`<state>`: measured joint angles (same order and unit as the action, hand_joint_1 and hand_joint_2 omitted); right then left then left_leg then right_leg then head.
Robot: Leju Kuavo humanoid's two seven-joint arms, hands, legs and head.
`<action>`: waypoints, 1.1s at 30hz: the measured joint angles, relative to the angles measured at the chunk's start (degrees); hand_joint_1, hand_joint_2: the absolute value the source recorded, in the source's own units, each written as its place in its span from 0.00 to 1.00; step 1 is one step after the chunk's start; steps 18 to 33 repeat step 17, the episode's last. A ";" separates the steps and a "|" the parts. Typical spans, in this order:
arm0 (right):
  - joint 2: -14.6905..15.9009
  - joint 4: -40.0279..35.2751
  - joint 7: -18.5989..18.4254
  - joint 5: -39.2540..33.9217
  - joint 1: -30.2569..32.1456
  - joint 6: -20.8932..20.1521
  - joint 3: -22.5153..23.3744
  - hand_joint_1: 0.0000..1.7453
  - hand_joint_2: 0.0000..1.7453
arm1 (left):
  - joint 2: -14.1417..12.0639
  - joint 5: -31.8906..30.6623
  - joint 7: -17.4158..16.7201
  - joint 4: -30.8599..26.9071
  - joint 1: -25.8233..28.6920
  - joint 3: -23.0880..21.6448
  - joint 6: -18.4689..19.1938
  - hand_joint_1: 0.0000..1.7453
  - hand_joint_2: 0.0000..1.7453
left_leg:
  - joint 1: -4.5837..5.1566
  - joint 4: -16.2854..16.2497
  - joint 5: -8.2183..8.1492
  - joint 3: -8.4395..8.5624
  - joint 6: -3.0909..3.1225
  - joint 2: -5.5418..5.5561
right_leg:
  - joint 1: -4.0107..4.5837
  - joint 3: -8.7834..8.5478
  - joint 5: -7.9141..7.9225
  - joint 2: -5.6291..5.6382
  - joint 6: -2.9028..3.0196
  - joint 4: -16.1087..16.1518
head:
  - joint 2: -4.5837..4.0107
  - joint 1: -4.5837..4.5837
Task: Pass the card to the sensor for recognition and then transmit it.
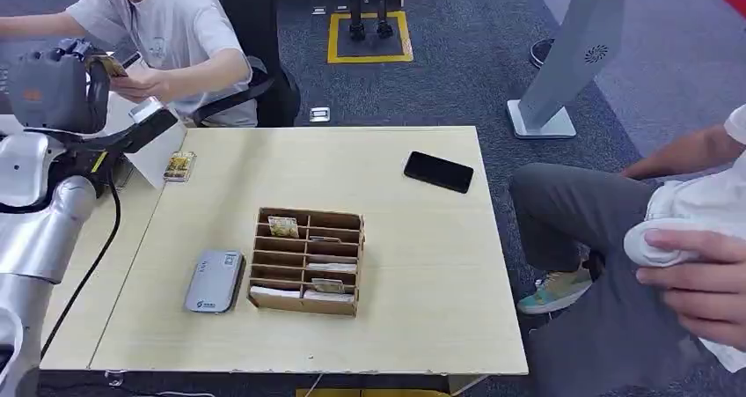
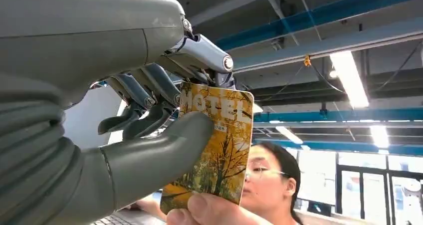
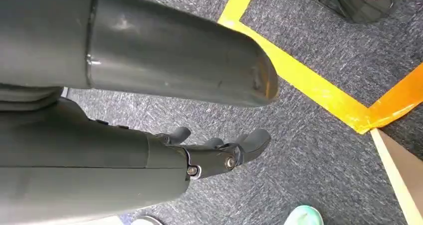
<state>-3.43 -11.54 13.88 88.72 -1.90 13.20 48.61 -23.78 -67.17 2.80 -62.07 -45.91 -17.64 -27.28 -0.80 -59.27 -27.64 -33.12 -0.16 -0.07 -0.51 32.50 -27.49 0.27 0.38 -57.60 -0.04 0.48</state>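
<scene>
I see pale wood tabletop. Black phone lies flat near far right corner. Wooden divider box sits mid-table, a few slots filled with small items I can't make out. Beyond table: grey carpet, yellow taped square with dark stand feet inside. White slanted post on flat base at right. Person in grey trousers sits at right edge, hand on white object. Teal shoe beside table edge.
</scene>
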 joint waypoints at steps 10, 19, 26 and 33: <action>0.00 0.00 0.33 -0.11 0.03 0.00 -0.02 0.00 0.00 | -1.12 0.59 0.22 0.11 1.34 0.15 -0.79 0.00 1.00 | 0.00 0.01 0.00 -0.05 0.00 -0.02 | 0.00 0.03 0.00 0.02 0.00 0.00 | 0.00 -0.02; 0.00 0.00 -0.04 -0.79 0.35 0.02 0.11 0.00 0.00 | -6.04 6.58 3.39 -4.14 13.04 5.69 -8.10 0.00 1.00 | 0.07 0.15 -0.12 0.14 -0.04 -0.46 | -0.09 -0.01 -0.04 0.48 0.05 -0.08 | 0.00 0.02; 0.00 0.00 -0.04 -0.79 0.35 0.02 0.11 0.00 0.00 | -6.04 6.58 3.39 -4.14 13.04 5.69 -8.10 0.00 1.00 | 0.07 0.15 -0.12 0.14 -0.04 -0.46 | -0.09 -0.01 -0.04 0.48 0.05 -0.08 | 0.00 0.02; 0.00 0.00 -0.04 -0.79 0.35 0.02 0.11 0.00 0.00 | -6.04 6.58 3.39 -4.14 13.04 5.69 -8.10 0.00 1.00 | 0.07 0.15 -0.12 0.14 -0.04 -0.46 | -0.09 -0.01 -0.04 0.48 0.05 -0.08 | 0.00 0.02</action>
